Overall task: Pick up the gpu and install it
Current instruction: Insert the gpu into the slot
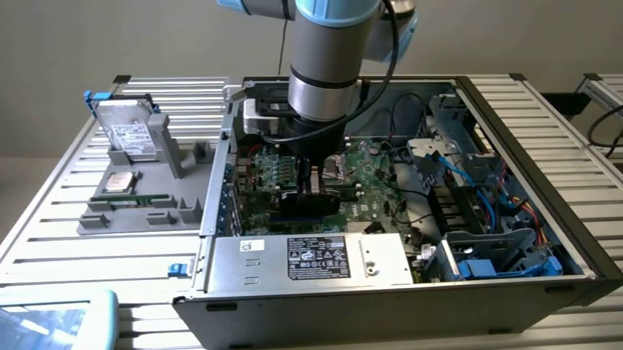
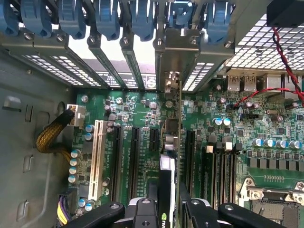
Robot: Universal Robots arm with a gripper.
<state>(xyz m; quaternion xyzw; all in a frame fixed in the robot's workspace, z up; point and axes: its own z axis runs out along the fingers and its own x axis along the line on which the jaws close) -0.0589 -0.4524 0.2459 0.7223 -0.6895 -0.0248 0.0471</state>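
Your counter (image 1: 58, 219) of ribbed metal slats carries one open computer case (image 1: 292, 292), with bare slats on the exterior view's right of it. Inside, walls and cable bundles hem the arm (image 1: 326, 65) closely; the freest room is straight above the motherboard (image 2: 266, 156).

Beside the case, on the exterior view's left, one grey holder tray (image 1: 136, 197) carries one silver drive, one processor and one memory stick (image 1: 131, 198).

You have the pincer (image 2: 166, 209) clamped on the gpu (image 2: 168, 175), one finger on each face. The card stands on edge over the motherboard among the expansion slots, its metal bracket toward the rear slot openings. It shows a thin green board edge and a black cooler with a green logo.
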